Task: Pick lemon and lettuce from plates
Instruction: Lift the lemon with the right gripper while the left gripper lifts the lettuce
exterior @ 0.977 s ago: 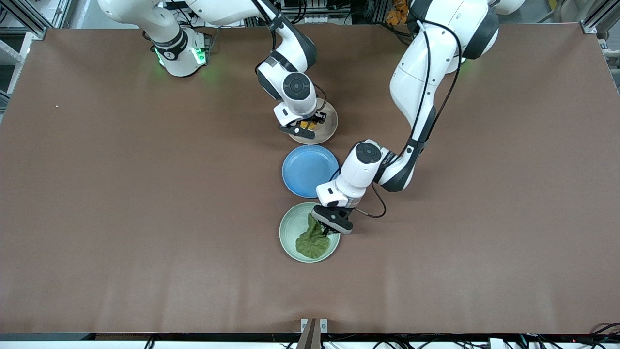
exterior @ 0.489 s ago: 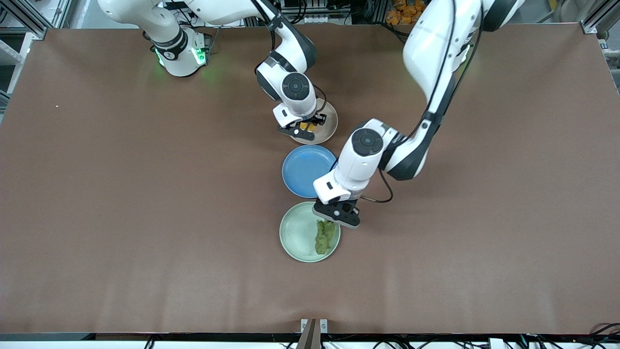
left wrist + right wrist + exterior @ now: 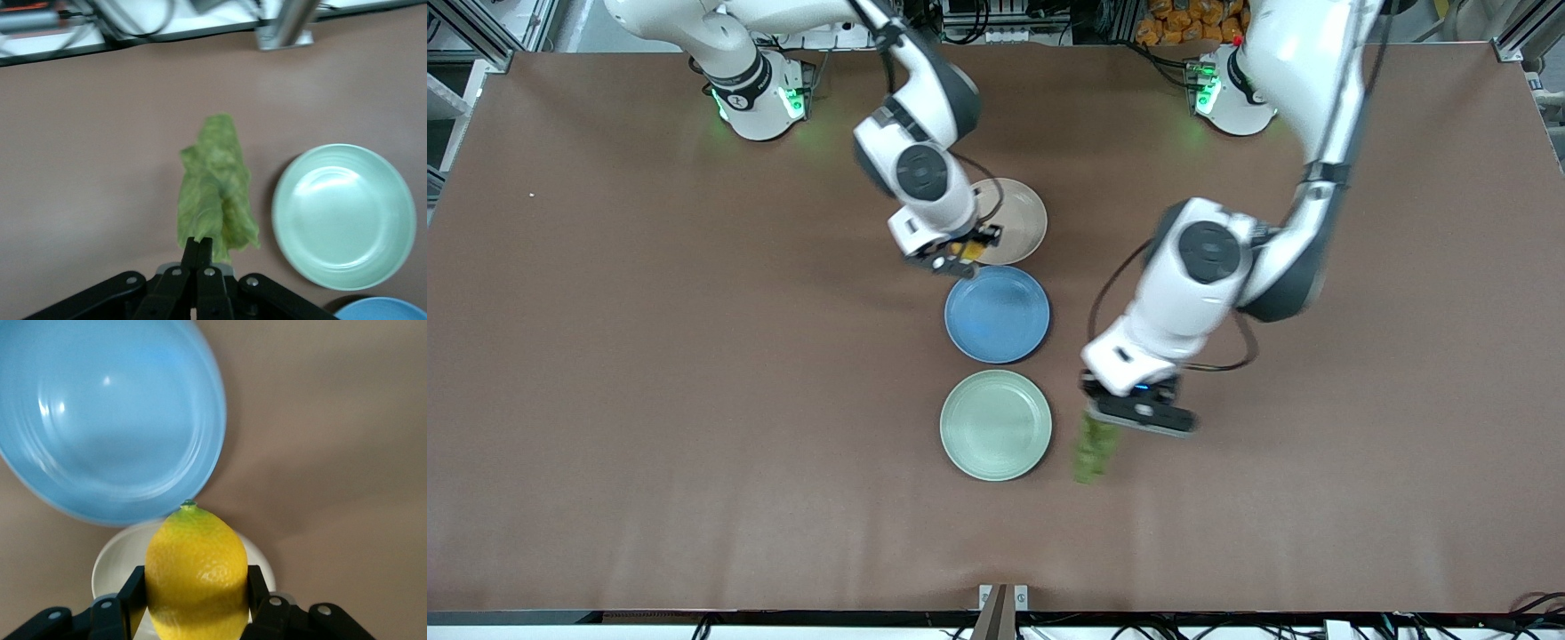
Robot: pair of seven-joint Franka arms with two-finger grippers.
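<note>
My left gripper (image 3: 1112, 425) (image 3: 206, 245) is shut on the stem end of the lettuce (image 3: 1092, 453) (image 3: 217, 190), a crinkled green leaf hanging in the air over bare table beside the pale mint green plate (image 3: 996, 425) (image 3: 343, 215), toward the left arm's end. That plate holds nothing. My right gripper (image 3: 960, 253) (image 3: 197, 600) is shut on the yellow lemon (image 3: 967, 252) (image 3: 197, 573), held up over the gap between the beige plate (image 3: 1016, 227) (image 3: 113, 563) and the blue plate. The beige plate is bare too.
A blue plate (image 3: 998, 313) (image 3: 107, 420) with nothing on it sits between the beige and the mint green plates. At the table's near edge stands a small metal bracket (image 3: 1003, 597) (image 3: 285, 27).
My left gripper lifted the lettuce off the mint green plate and carried it toward the left arm's end. My right gripper rose with the lemon off the beige plate toward the blue plate.
</note>
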